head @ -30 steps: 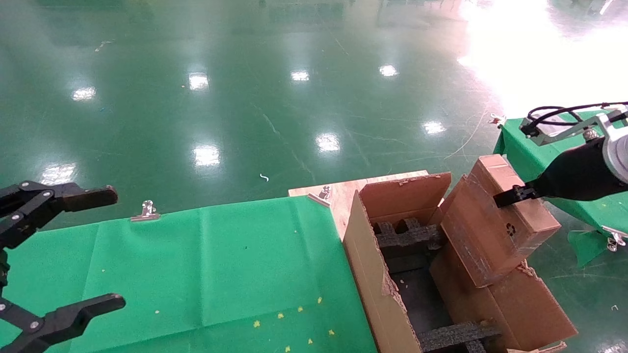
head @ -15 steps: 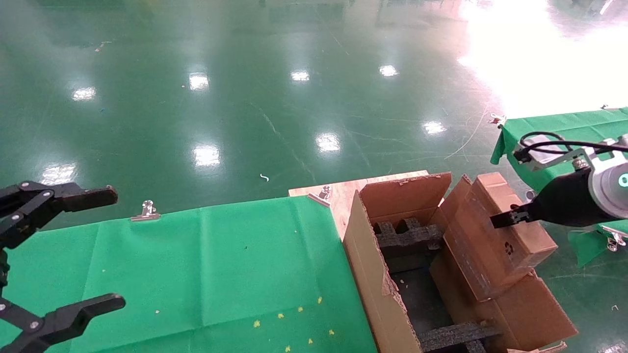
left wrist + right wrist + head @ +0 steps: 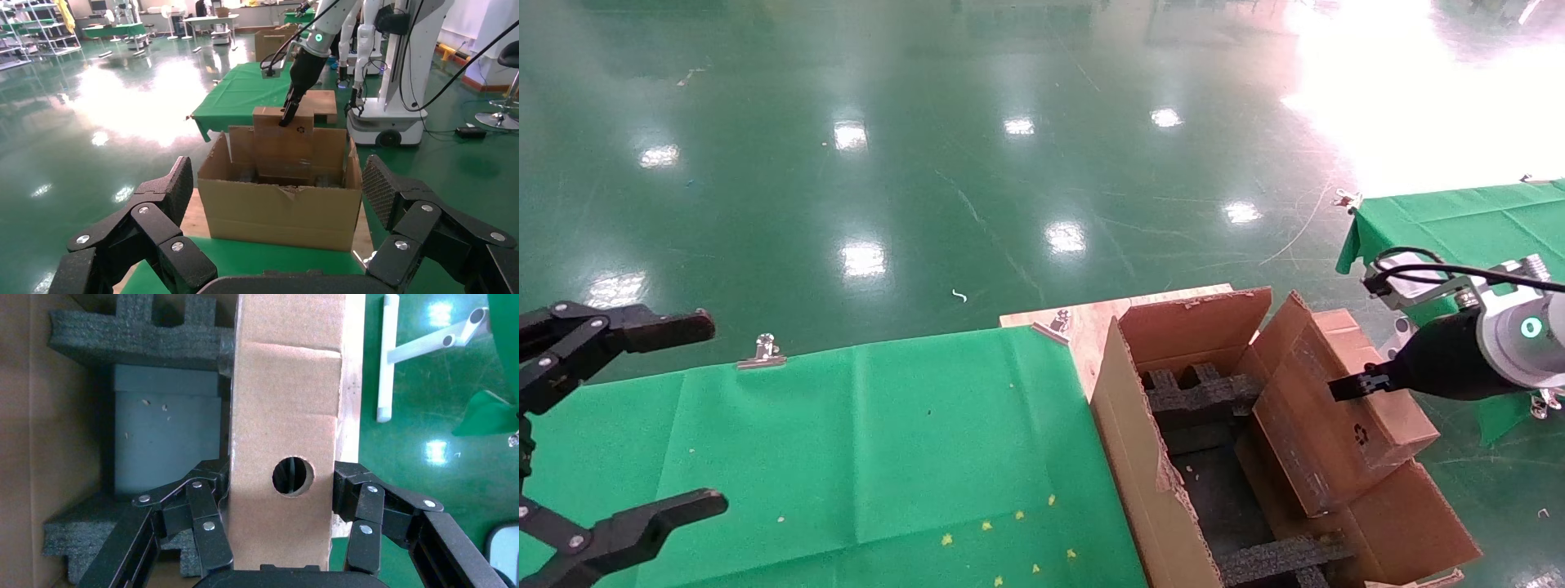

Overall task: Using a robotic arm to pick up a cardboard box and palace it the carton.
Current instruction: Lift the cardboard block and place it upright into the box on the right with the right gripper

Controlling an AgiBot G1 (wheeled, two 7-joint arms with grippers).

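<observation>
The cardboard box (image 3: 1344, 408) has sunk lower since a moment ago, tilted over the carton (image 3: 1148, 457) at its right flap. The right gripper (image 3: 281, 496) pinches its narrow holed end. It looks light and stiff, the tape possibly slick. The left gripper (image 3: 281, 208) idles wide open.

A robotics lab or workshop hall: glossy green epoxy floor (image 3: 928, 163) reflecting ceiling lights, green-clothed worktables (image 3: 245, 92) and white wheeled robot bases (image 3: 392, 67) standing upper right.
</observation>
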